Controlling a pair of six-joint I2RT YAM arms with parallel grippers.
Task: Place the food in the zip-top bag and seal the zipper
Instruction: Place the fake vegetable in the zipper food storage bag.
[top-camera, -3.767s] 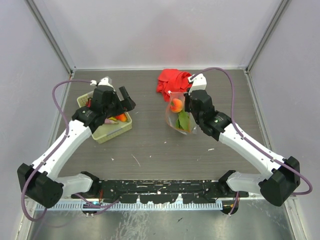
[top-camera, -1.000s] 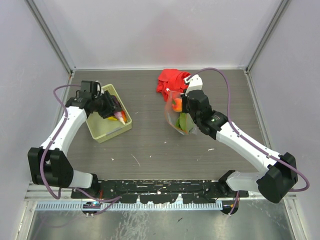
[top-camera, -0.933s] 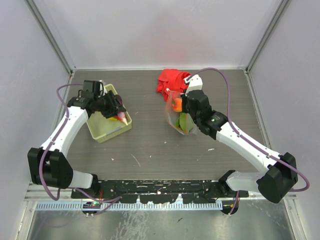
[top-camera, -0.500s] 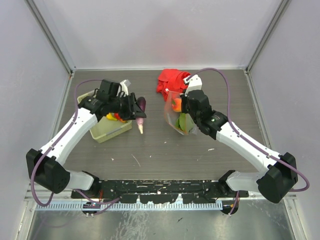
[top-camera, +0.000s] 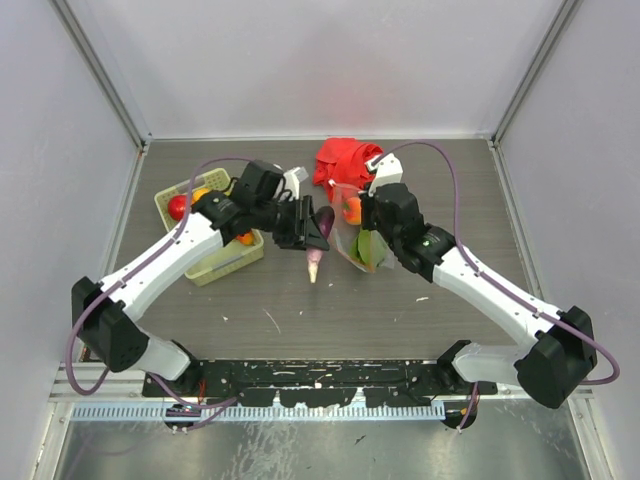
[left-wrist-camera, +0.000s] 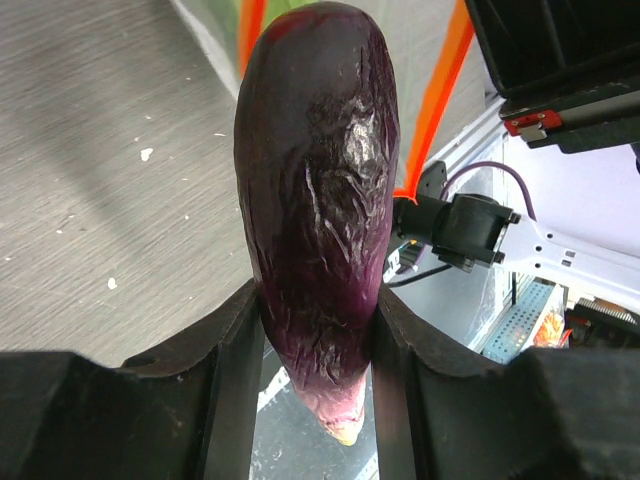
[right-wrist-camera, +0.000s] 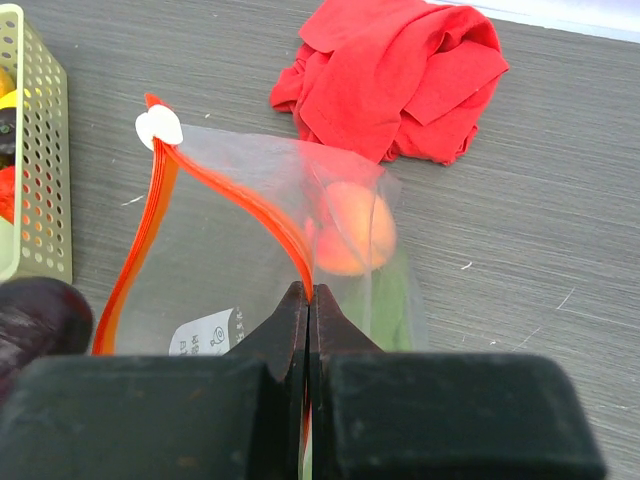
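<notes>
L gripper (top-camera: 306, 224) closed on dark purple piece (top-camera: 320, 240), an eggplant-shaped toy. In the L wrist view the fingers (left-wrist-camera: 232, 350) are seen pressed against both sides of its lower half (left-wrist-camera: 315, 200), pale tip pointing away from the lens. In the top view it is held at frame centre, above the bench (top-camera: 300, 310), pale tip toward the lower edge, just left of the zip-top bag (top-camera: 360, 238).

R gripper (top-camera: 371, 206) closed on the bag's mouth edge. In the R wrist view the jaws (right-wrist-camera: 308, 300) are seen shut tight on the zipper (right-wrist-camera: 235, 200), pinching one strip only. Second strip falls away to the lower left, so the mouth is held open as a wedge. White slider tab (right-wrist-camera: 159, 126) sits at the strip's far end, upper left. Bag (right-wrist-camera: 230, 265) is lifted at the pinched edge; whether its bottom rests on the bench cannot be told.

Inside the bag: orange piece (top-camera: 351, 210) and a green piece (top-camera: 368, 246).

Basket (top-camera: 215, 264) at centre left, w/ red piece (top-camera: 179, 206) and other food partly hidden by the L arm. Red cloth (top-camera: 342, 160) lies bunched at upper centre, just behind the bag.
</notes>
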